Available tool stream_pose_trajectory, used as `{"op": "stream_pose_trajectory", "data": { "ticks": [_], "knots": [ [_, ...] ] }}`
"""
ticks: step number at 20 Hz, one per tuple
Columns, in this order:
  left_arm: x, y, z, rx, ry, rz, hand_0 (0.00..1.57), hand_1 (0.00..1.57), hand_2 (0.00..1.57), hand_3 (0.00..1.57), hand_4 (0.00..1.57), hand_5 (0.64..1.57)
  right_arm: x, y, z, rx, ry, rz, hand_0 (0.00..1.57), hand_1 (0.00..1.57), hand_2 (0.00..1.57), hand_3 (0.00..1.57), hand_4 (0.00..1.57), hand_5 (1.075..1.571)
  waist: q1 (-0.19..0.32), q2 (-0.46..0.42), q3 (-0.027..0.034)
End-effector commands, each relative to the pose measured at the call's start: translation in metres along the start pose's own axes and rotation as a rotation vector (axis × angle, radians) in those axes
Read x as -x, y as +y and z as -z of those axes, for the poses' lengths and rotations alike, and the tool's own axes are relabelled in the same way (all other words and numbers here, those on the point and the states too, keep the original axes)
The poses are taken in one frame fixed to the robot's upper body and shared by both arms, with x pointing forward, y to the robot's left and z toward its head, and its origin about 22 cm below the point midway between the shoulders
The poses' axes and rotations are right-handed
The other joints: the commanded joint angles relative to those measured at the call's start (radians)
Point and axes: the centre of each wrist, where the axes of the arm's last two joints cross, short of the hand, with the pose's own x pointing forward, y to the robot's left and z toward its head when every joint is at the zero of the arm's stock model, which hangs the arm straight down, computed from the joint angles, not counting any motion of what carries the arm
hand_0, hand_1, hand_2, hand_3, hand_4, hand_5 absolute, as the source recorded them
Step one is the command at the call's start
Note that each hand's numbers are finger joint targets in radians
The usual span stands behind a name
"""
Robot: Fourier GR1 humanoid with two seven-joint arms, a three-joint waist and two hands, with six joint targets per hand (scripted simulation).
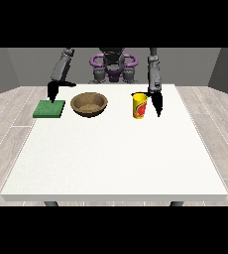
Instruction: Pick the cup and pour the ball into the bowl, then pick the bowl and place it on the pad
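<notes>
Front view: the hand at the view's right (156, 101) hangs just beside the cup (140, 105); its fingers' state I cannot tell.

- Cup (140, 106): yellow with red mark, upright, right of bowl.
- Bowl (89, 104): brown, upright, between cup and pad.
- Pad (49, 108): green, flat, left.

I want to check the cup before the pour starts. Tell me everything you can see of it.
The cup is a yellow cylinder with a red mark on its side. It stands upright on the white table, right of the brown bowl and apart from it. The hand at the view's right hangs close beside it; whether they touch cannot be told. No ball is visible from this angle.
</notes>
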Motion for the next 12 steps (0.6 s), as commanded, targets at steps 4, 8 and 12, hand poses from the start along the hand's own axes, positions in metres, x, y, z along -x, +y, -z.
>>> {"op": "stream_pose_trajectory", "data": {
  "ticks": [4,8,12],
  "knots": [
    [-0.006,-0.021,0.024,-0.029,-0.065,0.01,0.0,0.0,0.0,0.0,0.0,1.391,0.013,-0.017,-0.008,-0.008,-0.057,0.005,0.0,0.0,0.0,0.0,0.0,1.548,-0.028,0.075,0.0008],
    [-0.004,-0.004,0.041,-0.09,-0.098,0.024,0.0,0.0,0.0,0.0,0.0,1.411,-0.014,-0.024,0.021,-0.053,-0.118,-0.02,0.0,0.0,0.0,0.0,0.0,1.541,-0.073,0.131,-0.0003],
    [0.005,0.001,0.027,-0.127,-0.144,0.18,1.35,1.35,1.57,1.57,1.11,1.56,-0.032,-0.034,0.04,-0.056,-0.136,-0.018,0.0,0.0,0.0,0.0,0.0,1.543,-0.101,0.152,-0.0004]
  ]
}}
